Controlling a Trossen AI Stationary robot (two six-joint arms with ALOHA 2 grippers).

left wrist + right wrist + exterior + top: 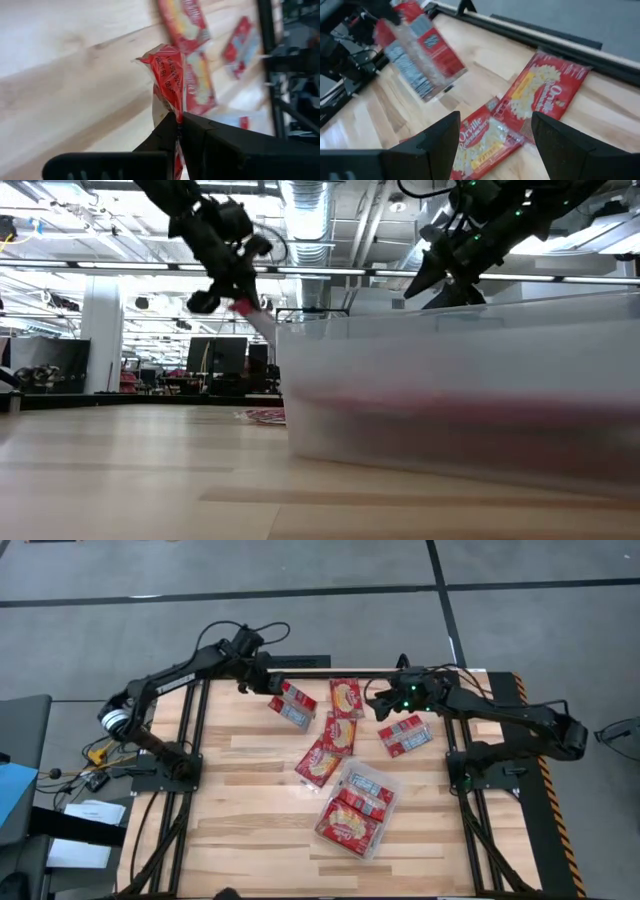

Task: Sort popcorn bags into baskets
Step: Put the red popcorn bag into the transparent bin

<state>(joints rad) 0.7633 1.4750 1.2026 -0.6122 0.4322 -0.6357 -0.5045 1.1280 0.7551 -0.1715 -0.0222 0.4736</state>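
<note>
Wooden tabletop [240, 830], both arms reaching in from the left and right edges.

Clear tray [387, 783], toward the near-right of centre: two popcorn bags inside [352, 823], stacked toward its near end. Portion done, by estimate: under a third.

Loose popcorn bags, still to sort: one by the far edge [346, 696]; one just nearer [340, 733]; one mid-table beside the tray's left side [318, 763]; one toward the right edge, label side up [404, 734].

Left gripper [268, 685], near the far edge, fingers pinching a bag [293, 705] by its edge, lifted clear of the wood. Likely next into the tray.

Right gripper [381, 703], fingers spread, empty, hovering over the far-edge bags.
</note>
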